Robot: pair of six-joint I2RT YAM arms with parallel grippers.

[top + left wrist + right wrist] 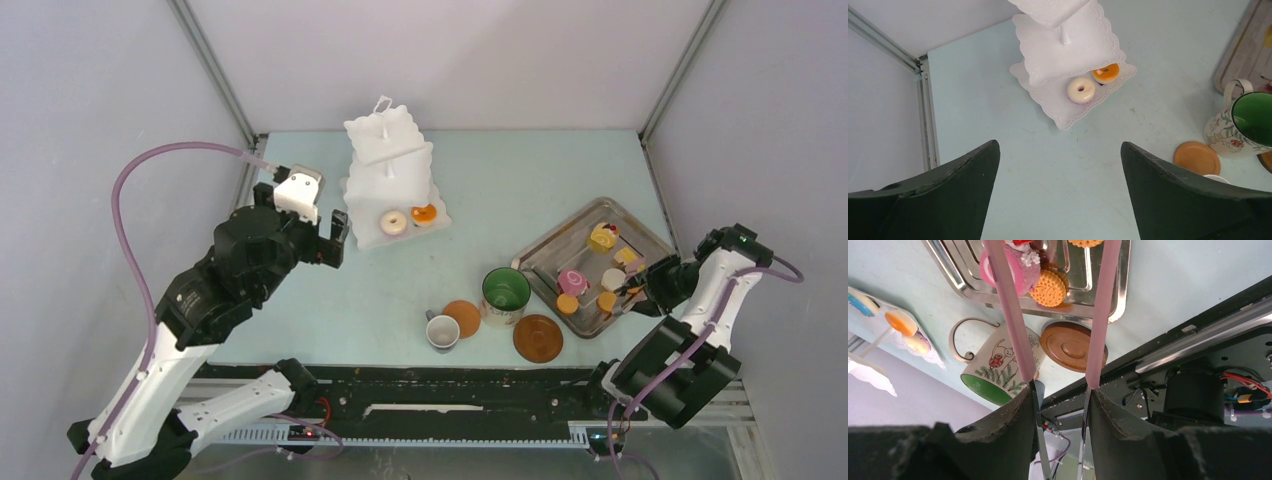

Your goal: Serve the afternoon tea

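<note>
**Right gripper clamped on the tongs over the tray; left gripper spread wide and empty**

The pale table (500, 190) carried everything. Toward its far left stood the white three-tier stand (388, 180). The grey tray (636, 228) lay at an angle on the right side.

The left gripper (1059, 144) hung above bare table just left of the stand. Its jaws were spread wide apart, holding and touching nothing.

The right gripper (1063, 391) hovered at the tray's near right edge. Its fingers (1013, 415) were pressed in on the two metal shanks of the pink tongs (1008, 305). The tong arms reached out over the tray. One arm crossed in front of the pink cake (1028, 267), but the tips ran out of the wrist view, so I could not tell whether they touched it.

The green-lined mug (506, 295) stood just left of the tray. The brown saucer (538, 338) sat near it on the nearer side. The white cup (442, 332) stood further left, just beside a smaller brown disc (462, 317).

A white doughnut (394, 222) and an orange round (424, 213) sat side by side on the stand's bottom tier. On the tray lay a yellow wedge (602, 238) and two orange biscuits (567, 304), along with the cake.
</note>
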